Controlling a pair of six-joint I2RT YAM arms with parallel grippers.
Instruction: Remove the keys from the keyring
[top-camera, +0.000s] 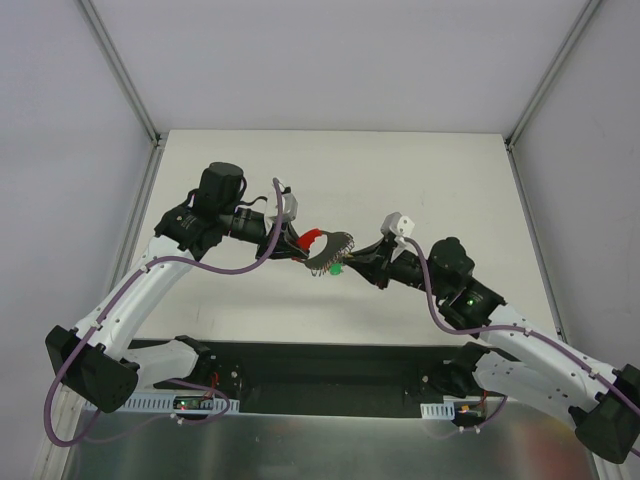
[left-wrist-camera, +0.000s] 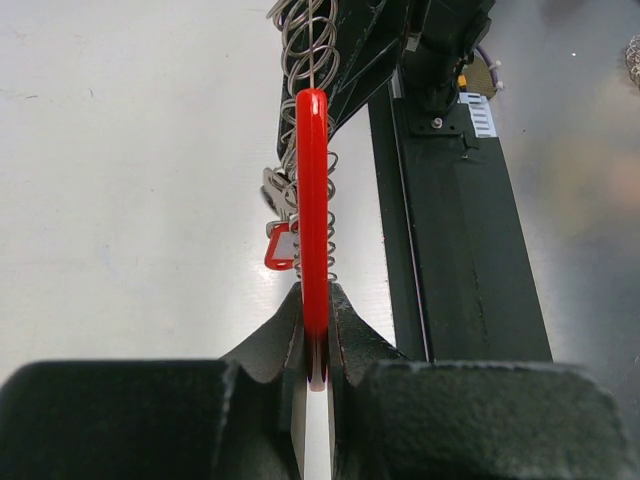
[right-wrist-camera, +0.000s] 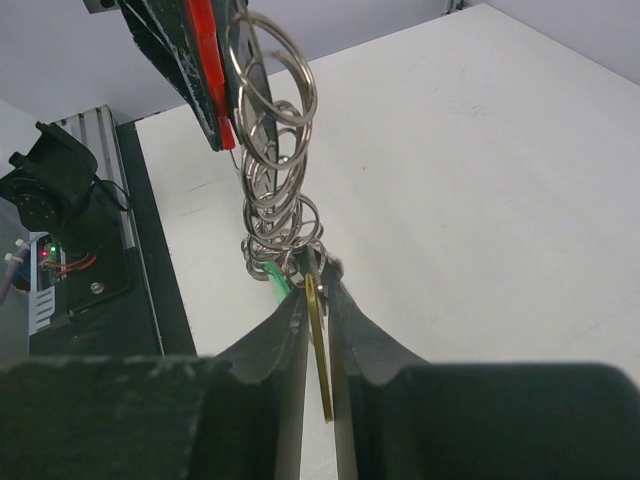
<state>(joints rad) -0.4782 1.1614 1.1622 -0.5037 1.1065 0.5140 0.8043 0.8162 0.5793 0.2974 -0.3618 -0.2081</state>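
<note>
Keyring's red handle was clamped by left end effector (left-wrist-camera: 315, 305), yellow key (right-wrist-camera: 320, 350) by right end effector (right-wrist-camera: 318, 292); keyring (top-camera: 333, 248) was probably best kept taut.

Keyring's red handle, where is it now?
Mid top view, the keyring's red handle is clamped in the left gripper; the rest of the keyring sits just right of it, the right gripper pinching a yellow key.

Looking like a robotics lab cell: standing boxed in by plain pale panels (top-camera: 300, 60) and aluminium struts (top-camera: 120, 70), carrying two white arms (top-camera: 140, 290) bolted to a black rail (top-camera: 330, 375) at a white table's (top-camera: 400, 170) near edge, trailing purple cables (top-camera: 200, 265), showing open circuit boards (top-camera: 186, 403) with lit lamps.
</note>
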